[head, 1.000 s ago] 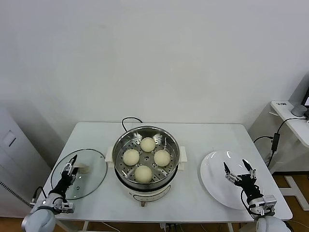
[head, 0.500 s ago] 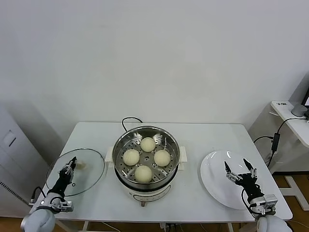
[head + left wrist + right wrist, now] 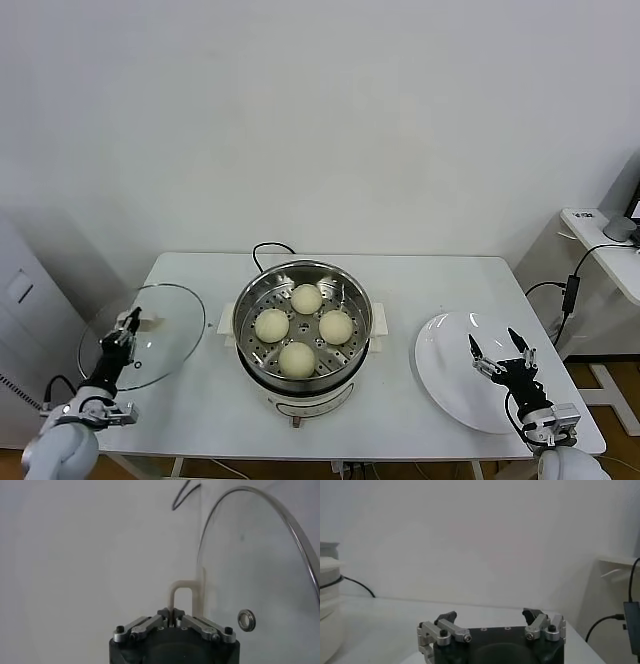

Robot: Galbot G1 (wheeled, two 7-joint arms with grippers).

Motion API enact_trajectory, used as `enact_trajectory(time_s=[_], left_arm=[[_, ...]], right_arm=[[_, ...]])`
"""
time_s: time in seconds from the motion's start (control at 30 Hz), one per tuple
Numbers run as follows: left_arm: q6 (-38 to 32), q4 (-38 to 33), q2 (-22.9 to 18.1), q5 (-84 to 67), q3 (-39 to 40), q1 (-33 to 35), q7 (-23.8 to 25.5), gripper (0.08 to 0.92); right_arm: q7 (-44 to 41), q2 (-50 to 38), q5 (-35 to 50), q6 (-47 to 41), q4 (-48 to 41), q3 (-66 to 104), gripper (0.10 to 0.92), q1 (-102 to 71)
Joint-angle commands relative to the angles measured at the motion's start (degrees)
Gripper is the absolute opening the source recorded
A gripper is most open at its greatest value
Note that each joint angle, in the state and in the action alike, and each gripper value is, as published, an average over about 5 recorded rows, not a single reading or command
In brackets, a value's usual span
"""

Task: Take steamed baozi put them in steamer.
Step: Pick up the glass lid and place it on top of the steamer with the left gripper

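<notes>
While all four small, round, cream-white steamed baozi (image 3: 305,327) are sitting on the perforated tray inside the large, shiny stainless-steel steamer (image 3: 303,332) at the middle of the white table (image 3: 400,410), I am holding the round glass lid (image 3: 142,334) with my left hand (image 3: 117,342), out over the table's left edge. My left hand is pinched shut on the lid's white loop handle (image 3: 182,596), as the left wrist view shows, and the lid is tilted up on its edge, clear of the table, well apart from the steamer. My right hand (image 3: 503,357) is hovering over the flat white round plate (image 3: 445,365) on the right side of the table, its fingers (image 3: 446,617) spread wide and gripping nothing; the plate is bare where I can see it.

Judging by this, the loading of buns is finished and I am working on covering the pot. My next move, as I read it, calls for carrying the lid rightward over the steamer, levelling it so the rim is facing down, centring it on the steel rim and lowering it until it seats all round, then letting go of the handle. I am watching the tilt, since a slanted lid could catch the rim or nudge a bun
</notes>
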Motion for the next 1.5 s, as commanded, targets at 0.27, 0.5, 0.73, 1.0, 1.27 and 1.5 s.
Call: enact_trajectory(time_s=[0.27,0.5,0.73,1.0,1.27,1.5], left_arm=[[8.89,-16.54,7.23,-7.37,0.11,0.18,10.85,0.105],[17.82,-25.44,8.16,-5.42,3.67,0.39,15.91,0.105],[26.60,-31.62,8.79,-0.39,10.76,0.14,20.37,0.105],[35.75,-35.31,8.06,5.56,21.51,-0.96,22.36,0.105],[38.11,-34.93,4.68,11.14,28.65,-3.64,23.04,0.105],[39.30,-33.53,0.30,15.30,33.94,-6.31,24.21,0.105]], right_arm=[[-0.43,-0.60,0.58,-0.05,0.53,0.71,0.823,-0.37],[-0.62,-0.79,0.63,0.05,0.23,1.13,0.823,-0.22],[-0.67,-0.65,0.53,0.08,0.16,1.02,0.823,-0.12],[-0.72,-0.91,0.58,0.05,0.13,1.09,0.823,-0.25],[-0.87,-1.07,0.45,0.05,0.10,1.11,0.823,-0.49],[-0.86,-1.12,0.19,0.04,-0.32,1.07,0.823,-0.32]])
